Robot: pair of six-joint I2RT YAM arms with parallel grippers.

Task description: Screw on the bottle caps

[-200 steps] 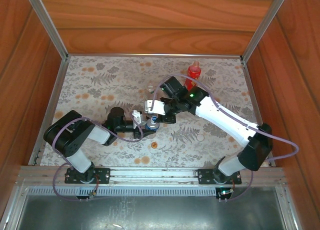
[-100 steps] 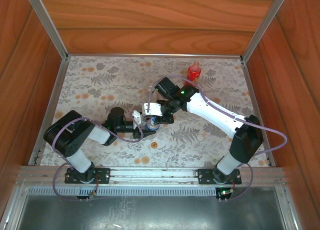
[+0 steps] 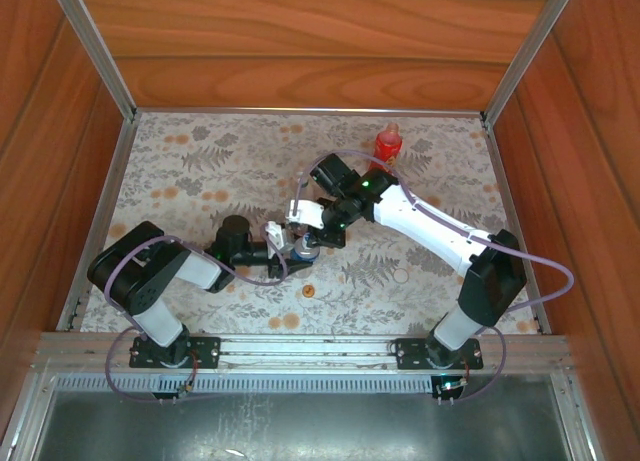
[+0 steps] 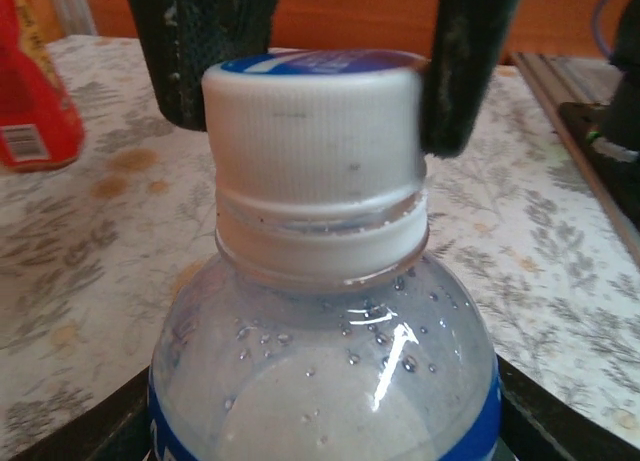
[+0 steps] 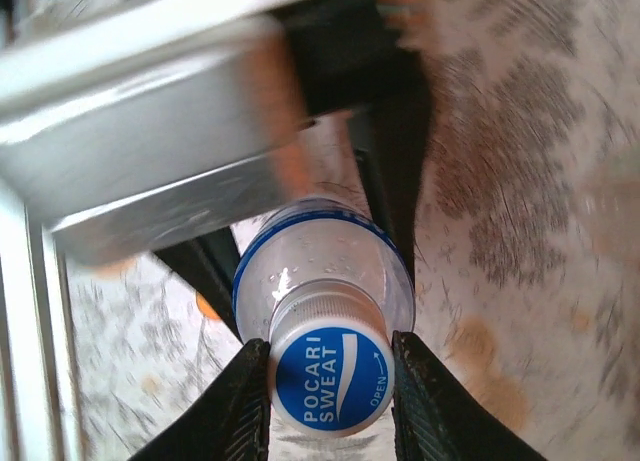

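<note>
Far from the walls: right pincer tight on cap, left pincer tight round bottle.

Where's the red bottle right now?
The red bottle stands at the far edge of the table, right of centre, just beyond the right arm. In the left wrist view it is at the left edge.

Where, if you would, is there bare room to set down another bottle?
The far left of the table, between left wall and left arm, is bare. The centre is crowded: left gripper and right gripper meet on the small bottle and its cap.
</note>
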